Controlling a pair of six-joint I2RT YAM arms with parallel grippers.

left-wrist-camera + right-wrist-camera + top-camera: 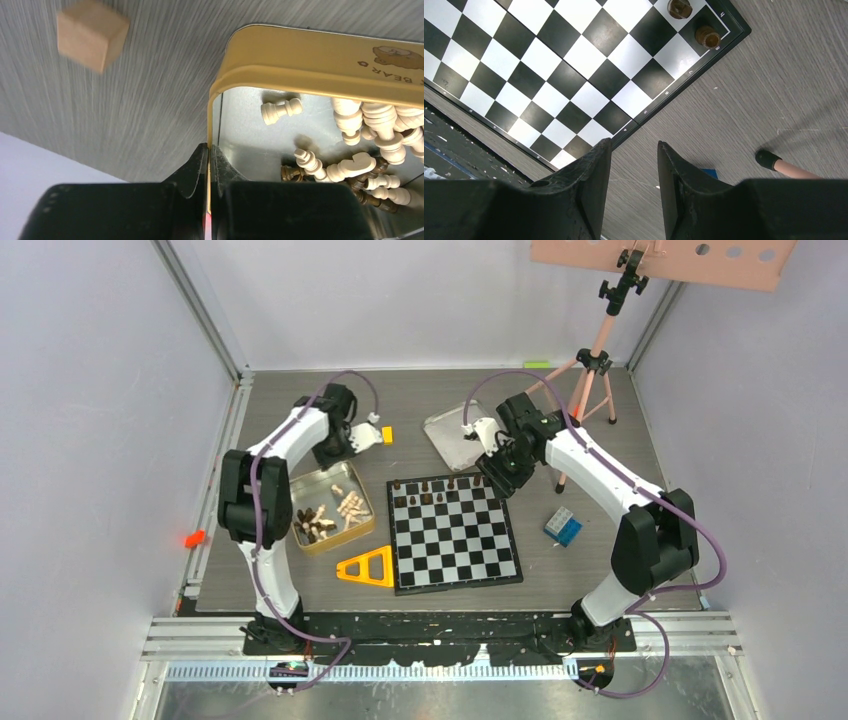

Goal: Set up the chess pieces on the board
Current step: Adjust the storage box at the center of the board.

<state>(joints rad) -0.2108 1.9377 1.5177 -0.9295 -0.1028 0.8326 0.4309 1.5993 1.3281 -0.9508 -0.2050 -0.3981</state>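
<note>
Clamped tight with the left end effector (208, 147) on the thin wall of the gold tin (320, 60), one finger outside and one inside. Heaped inside that tin, pale and dark chess pieces (380, 125), with one pale pawn (281, 110) lying apart near the corner. Beyond the tin, on the grey desk (150, 100), a small wooden cube (91, 35). Partly spread and empty, the right end effector (634, 147), above bare desk just beside the edge of the board (549, 75). Lying flat at mid-desk, that board, right of the tin. Standing along its far rows only, dark pieces (428, 500), two of them at a corner in the right wrist view.
</note>
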